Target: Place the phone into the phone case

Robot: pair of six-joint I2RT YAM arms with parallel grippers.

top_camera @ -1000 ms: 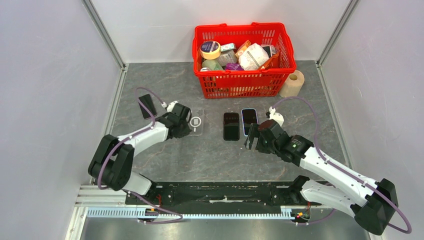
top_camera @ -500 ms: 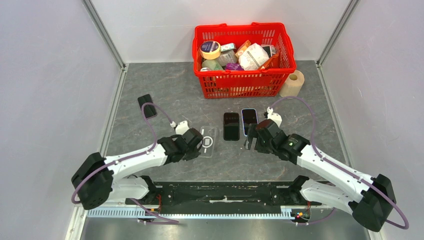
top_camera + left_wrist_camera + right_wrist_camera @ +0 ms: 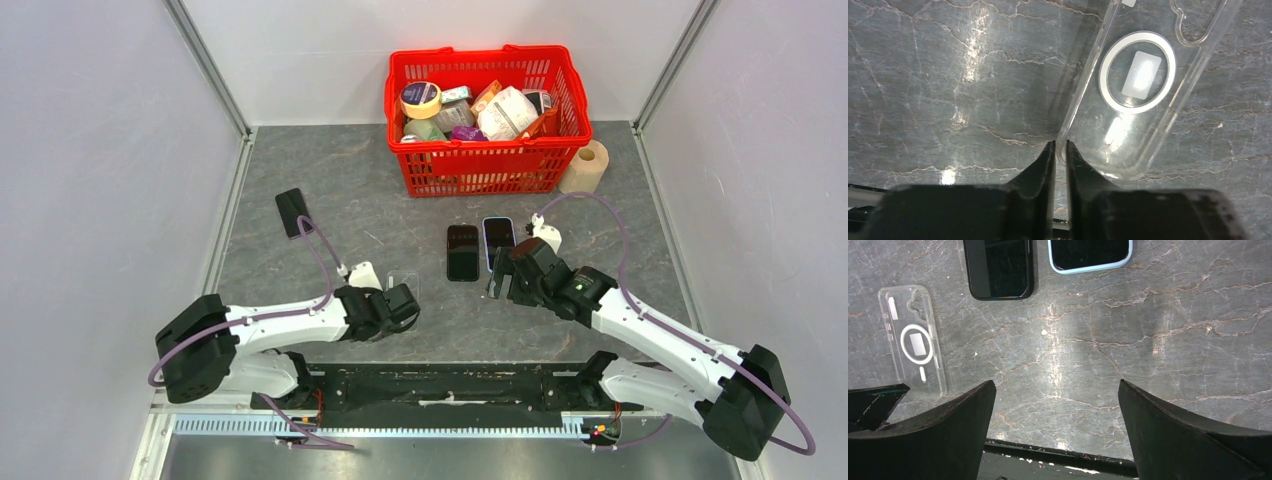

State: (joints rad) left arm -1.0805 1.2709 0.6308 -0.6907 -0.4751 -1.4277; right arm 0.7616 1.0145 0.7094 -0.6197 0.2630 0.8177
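1. Left jaws slightly open at the case (image 3: 1138,100) rim; only my left wrist view shows that.
2. Right jaws spread wide over the tabletop (image 3: 1148,340); that view shows black phone (image 3: 998,267) and blue phone (image 3: 1090,252) beyond, case flat.

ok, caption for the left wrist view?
Left hand is at the rim of a clear plastic phone case lying on the grey marbled tabletop.

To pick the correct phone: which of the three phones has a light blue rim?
The right phone of the middle pair; its neighbour and the phone near the left wall are all black.
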